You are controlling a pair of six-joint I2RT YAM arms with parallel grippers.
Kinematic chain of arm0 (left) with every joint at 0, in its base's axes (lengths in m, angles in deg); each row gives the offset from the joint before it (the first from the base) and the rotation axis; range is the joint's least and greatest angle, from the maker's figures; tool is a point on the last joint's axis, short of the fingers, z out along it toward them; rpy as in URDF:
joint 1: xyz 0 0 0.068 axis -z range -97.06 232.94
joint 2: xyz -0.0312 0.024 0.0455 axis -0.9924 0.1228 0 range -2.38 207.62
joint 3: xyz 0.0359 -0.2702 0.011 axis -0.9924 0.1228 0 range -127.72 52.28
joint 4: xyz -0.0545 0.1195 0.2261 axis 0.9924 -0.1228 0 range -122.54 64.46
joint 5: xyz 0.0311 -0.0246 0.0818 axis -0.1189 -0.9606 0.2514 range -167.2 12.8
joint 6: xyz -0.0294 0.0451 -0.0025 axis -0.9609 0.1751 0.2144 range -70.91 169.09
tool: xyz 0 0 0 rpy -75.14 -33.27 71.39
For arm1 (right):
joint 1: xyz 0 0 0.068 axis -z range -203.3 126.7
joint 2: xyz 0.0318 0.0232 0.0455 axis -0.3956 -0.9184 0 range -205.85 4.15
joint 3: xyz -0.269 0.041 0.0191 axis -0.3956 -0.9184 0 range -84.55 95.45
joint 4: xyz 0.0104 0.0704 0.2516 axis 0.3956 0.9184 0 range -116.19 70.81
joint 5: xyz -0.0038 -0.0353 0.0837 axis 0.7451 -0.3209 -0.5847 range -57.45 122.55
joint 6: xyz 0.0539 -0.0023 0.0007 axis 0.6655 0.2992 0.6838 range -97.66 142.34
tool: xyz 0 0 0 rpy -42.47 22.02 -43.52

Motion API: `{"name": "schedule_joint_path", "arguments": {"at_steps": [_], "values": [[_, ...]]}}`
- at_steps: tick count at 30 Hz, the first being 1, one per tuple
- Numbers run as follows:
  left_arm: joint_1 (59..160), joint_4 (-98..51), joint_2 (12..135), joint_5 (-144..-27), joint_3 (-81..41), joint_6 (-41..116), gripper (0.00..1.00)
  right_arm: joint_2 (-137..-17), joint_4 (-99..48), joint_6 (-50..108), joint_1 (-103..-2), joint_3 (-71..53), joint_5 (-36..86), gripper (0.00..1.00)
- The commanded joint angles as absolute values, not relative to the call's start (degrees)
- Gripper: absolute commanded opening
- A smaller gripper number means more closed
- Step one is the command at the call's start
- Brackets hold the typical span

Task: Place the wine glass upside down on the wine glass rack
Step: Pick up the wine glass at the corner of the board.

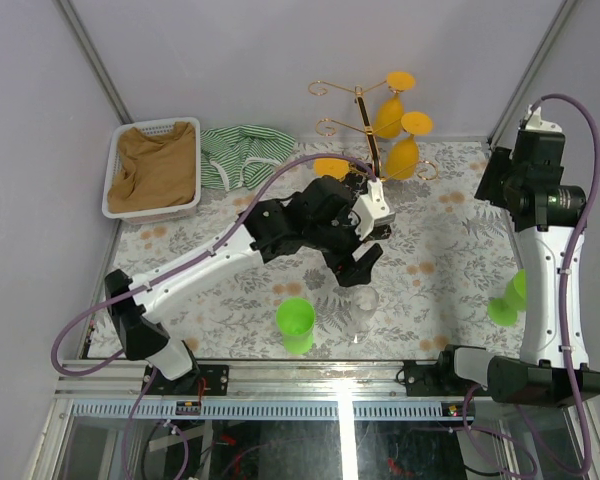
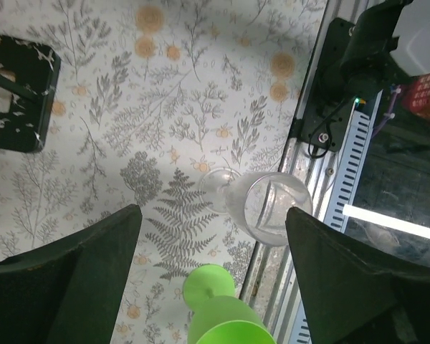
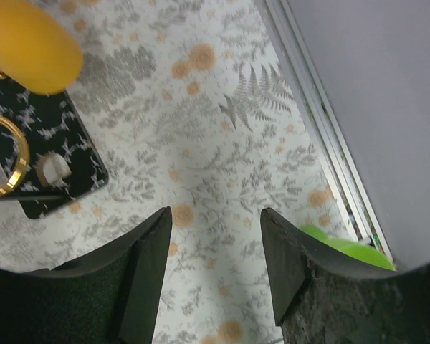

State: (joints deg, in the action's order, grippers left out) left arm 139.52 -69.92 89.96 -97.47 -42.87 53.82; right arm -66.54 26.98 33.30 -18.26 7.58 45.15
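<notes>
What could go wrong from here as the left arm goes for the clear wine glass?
The clear wine glass sits close to the table's front rail; a nudge from the open left gripper might push it off. The green glass is right beside it and could get knocked. The rack already carries orange glasses, so hanging another may bump them.

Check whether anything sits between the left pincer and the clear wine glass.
Nothing visible does. The left pincer hangs open over the clear wine glass. The green glass stands close beside that glass, not between it and the pincer.
</notes>
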Motion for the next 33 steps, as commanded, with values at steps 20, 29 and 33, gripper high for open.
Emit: {"name": "schedule_joint_path", "arguments": {"at_steps": [20, 29, 33], "values": [[127.5, -47.9, 90.6, -95.2, -52.0, 51.9, 0.87, -64.5, 36.3, 30.6, -10.6, -3.1, 44.6, 0.6], [120.1, -36.4, 84.4, -95.3, -39.6, 48.0, 0.89, -60.5, 39.5, 34.0, -10.0, -5.7, 57.3, 0.59], [119.0, -35.0, 83.5, -96.6, -37.4, 48.7, 0.9, -61.0, 41.6, 36.2, -10.0, -7.2, 58.8, 0.57]]}}
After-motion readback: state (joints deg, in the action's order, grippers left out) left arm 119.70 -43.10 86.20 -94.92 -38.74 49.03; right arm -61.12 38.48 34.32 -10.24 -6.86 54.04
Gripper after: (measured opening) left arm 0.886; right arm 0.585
